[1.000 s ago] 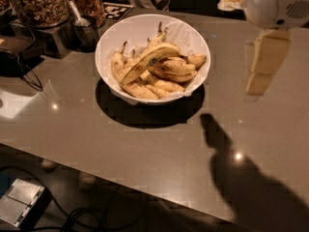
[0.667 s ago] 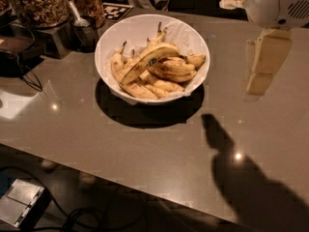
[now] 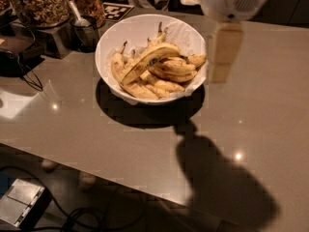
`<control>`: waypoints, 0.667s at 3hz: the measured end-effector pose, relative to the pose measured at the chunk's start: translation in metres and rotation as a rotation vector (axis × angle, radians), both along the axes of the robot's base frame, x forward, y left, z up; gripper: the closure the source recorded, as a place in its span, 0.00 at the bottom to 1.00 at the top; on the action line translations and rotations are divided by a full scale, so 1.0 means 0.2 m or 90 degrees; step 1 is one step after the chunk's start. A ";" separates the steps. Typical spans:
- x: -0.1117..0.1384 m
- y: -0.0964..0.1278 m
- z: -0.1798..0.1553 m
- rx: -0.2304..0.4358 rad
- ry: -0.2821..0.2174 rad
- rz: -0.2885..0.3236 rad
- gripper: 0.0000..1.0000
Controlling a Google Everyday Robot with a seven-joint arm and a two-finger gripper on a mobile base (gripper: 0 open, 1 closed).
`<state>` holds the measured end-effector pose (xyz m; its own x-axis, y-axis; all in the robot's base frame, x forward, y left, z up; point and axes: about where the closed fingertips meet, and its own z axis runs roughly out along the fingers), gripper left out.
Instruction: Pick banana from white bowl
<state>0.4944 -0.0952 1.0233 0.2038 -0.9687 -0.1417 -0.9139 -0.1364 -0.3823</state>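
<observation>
The banana (image 3: pixel 147 62) lies on top of the pile in the white bowl (image 3: pixel 140 29), slanting from lower left up to upper right, its curved back upward and a small dark mark at mid-length. Shorter, browner bananas (image 3: pixel 169 76) crowd under and beside it, their stems pointing toward the far rim. The bowl stands on a grey table (image 3: pixel 120 149) and casts a dark shadow toward the near edge. The gripper (image 3: pixel 219 69) hangs just off the bowl's right rim, above the tabletop and apart from the fruit, with nothing seen in its hold; it is fully open. Its shadow (image 3: pixel 217 182) spreads over the table in front. Behind the bowl at left stand glass jars of nuts (image 3: pixel 38 4) and a metal cup (image 3: pixel 84 30).
</observation>
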 end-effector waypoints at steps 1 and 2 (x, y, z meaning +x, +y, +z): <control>0.14 0.18 -0.02 -0.040 -0.004 0.060 0.00; 0.27 0.27 -0.07 -0.071 -0.001 0.090 0.00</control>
<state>0.5475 -0.0415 1.0094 0.3399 -0.9398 -0.0341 -0.8820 -0.3060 -0.3583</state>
